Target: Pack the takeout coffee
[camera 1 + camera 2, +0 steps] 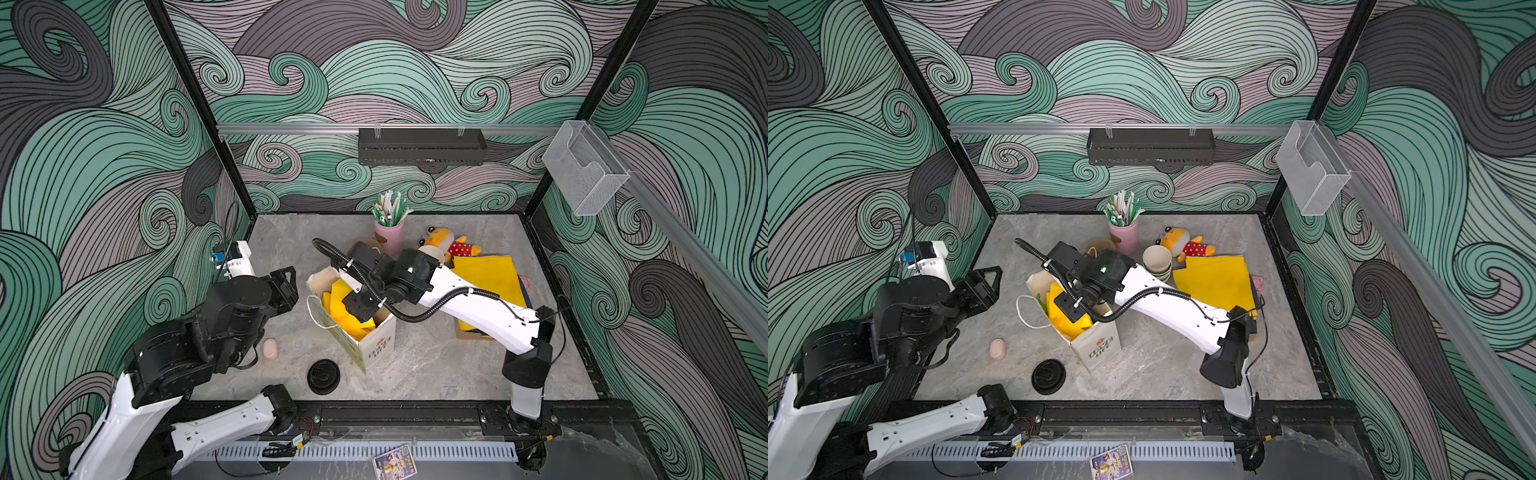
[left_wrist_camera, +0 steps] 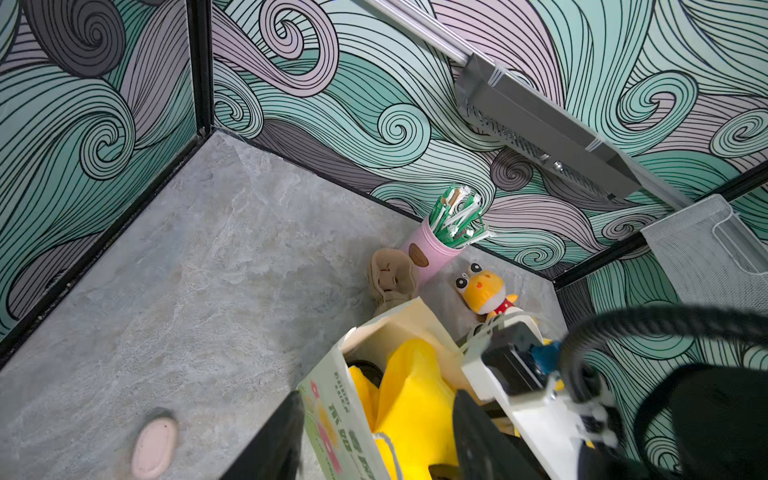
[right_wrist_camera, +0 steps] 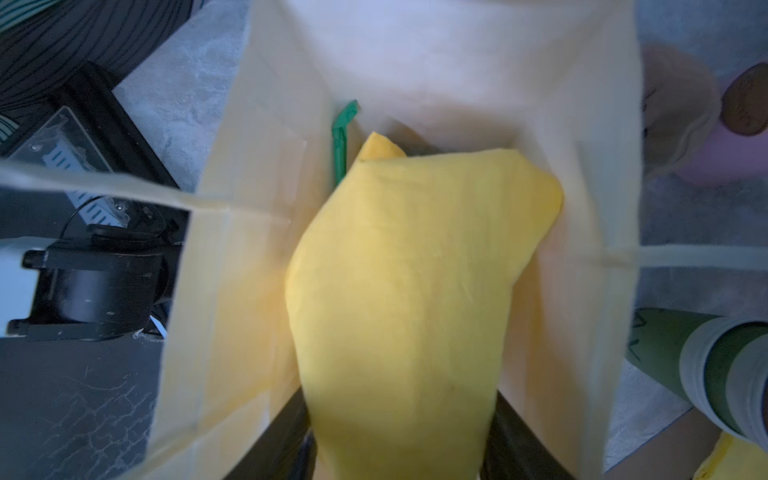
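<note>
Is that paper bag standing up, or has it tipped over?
Upright. The paper bag stands on its base with its mouth open upward, and a yellow sheet shows inside.

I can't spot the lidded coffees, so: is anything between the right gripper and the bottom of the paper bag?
Yes. A yellow cloth fills the paper bag under the right gripper, hiding the bottom. Only a green straw and a dark round rim, possibly a lid, peek out beside it.

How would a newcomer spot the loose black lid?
Find the upright white paper bag stuffed with yellow cloth. Just in front of it, toward the camera, lies the black lid. It is flat, round and black; the nearby pink oval is smaller and pale.
</note>
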{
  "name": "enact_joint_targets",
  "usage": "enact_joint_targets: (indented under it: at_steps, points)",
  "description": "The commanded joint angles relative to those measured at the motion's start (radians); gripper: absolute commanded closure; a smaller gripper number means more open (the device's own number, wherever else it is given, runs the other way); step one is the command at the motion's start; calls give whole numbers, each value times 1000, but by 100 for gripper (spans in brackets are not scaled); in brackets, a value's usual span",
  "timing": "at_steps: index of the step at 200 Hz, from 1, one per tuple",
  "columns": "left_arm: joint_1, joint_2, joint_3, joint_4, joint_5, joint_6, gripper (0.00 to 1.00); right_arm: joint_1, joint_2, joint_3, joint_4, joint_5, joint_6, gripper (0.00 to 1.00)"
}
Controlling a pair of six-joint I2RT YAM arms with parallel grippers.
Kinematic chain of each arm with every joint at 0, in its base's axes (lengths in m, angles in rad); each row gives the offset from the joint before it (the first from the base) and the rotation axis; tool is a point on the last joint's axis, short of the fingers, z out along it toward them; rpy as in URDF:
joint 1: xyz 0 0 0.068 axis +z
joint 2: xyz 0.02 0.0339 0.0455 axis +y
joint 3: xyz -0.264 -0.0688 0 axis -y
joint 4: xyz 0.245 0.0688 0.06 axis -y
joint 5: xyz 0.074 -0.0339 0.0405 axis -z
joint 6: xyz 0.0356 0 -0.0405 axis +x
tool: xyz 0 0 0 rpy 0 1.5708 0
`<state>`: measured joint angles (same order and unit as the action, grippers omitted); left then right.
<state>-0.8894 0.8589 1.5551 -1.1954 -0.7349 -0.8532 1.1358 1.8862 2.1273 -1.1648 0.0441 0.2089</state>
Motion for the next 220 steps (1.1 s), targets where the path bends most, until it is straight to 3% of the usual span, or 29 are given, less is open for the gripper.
enact_joint_targets:
  at_steps: [1, 32, 66, 89, 116, 138, 164, 172, 204, 220]
  points:
    - [13, 43, 72, 57, -94, 92, 38, 7, -131, 12, 40, -24, -33, 37]
    - [66, 120, 154, 100, -149, 160, 36, 4, -287, -36, 113, 3, -70, 33]
    - [217, 177, 164, 184, -53, 273, 34, -46, -451, -152, 111, 181, 8, 41]
    - [362, 201, 108, 238, 31, 341, 33, -201, -620, -362, 105, 269, 122, 40]
    - [567, 196, -40, 387, 154, 406, 32, -530, -823, -717, 151, 292, 112, 38]
    - [699, 175, -224, 543, 164, 429, 30, -775, -979, -1038, 345, 346, 63, 35]
    - [781, 136, -483, 773, 121, 532, 27, -973, -1093, -1350, 619, 341, 21, 29]
    - [803, 131, -547, 819, 100, 538, 26, -1015, -1113, -1427, 713, 330, 9, 29]
    - [855, 122, -807, 1088, 201, 705, 19, -1108, -1080, -1670, 1116, 238, -58, 27]
    - [862, 150, -930, 1231, 234, 736, 17, -1126, -1008, -1765, 1351, 76, -116, 25]
